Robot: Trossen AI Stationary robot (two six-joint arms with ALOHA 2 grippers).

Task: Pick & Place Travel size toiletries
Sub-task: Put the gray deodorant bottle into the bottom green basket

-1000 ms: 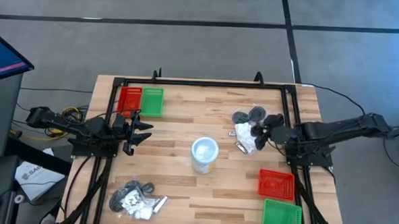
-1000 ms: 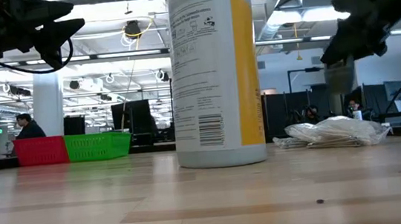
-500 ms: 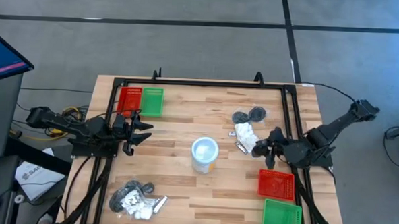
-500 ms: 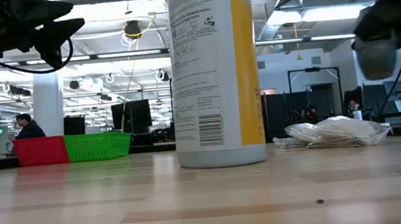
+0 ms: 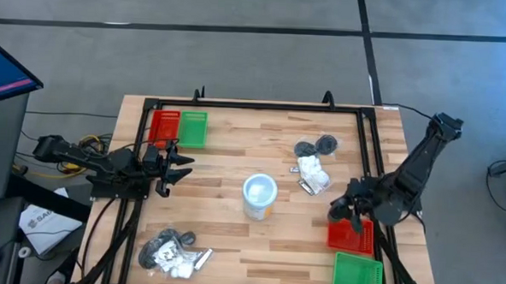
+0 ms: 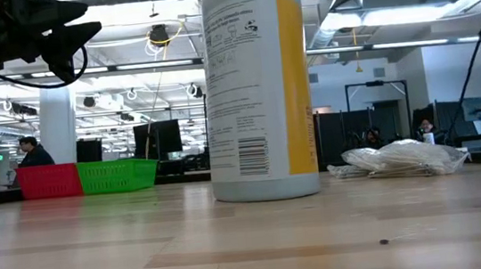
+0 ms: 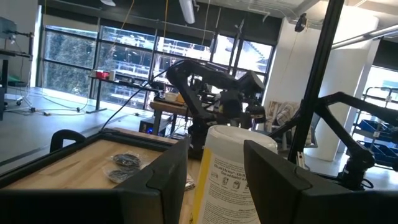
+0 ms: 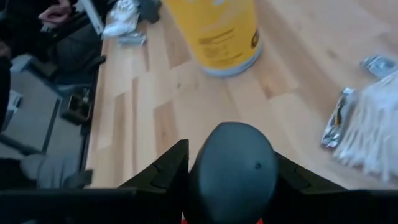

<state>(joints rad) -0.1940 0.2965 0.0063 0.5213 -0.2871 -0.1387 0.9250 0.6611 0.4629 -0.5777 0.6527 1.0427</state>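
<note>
My right gripper (image 5: 344, 211) is shut on a dark grey round flat piece (image 8: 233, 168) and hangs over the far edge of the red tray (image 5: 351, 236) at the near right. More toiletries lie on the table in two piles. At the far right are dark round pieces (image 5: 317, 147) and white sachets (image 5: 313, 172); the second pile (image 5: 173, 251) is at the near left. My left gripper (image 5: 180, 164) waits open above the table's left edge, holding nothing. My right gripper pinches the dark round piece by opposite sides of its rim (image 8: 198, 171) between its two fingers. The fingers slant down toward the table. The piece is lifted clear, above the red tray.
A white tub with a yellow stripe down its side stands mid-table. A green tray (image 5: 356, 275) lies next to the red one at the near right. Another red and green pair of trays (image 5: 178, 128) sits at the far left. Black frame rails (image 5: 263, 106) border the table.
My right gripper has swung from the far-right pile toward the table's near edge, turning as it went. It has carried the dark round piece clear of the table to above the red tray.
</note>
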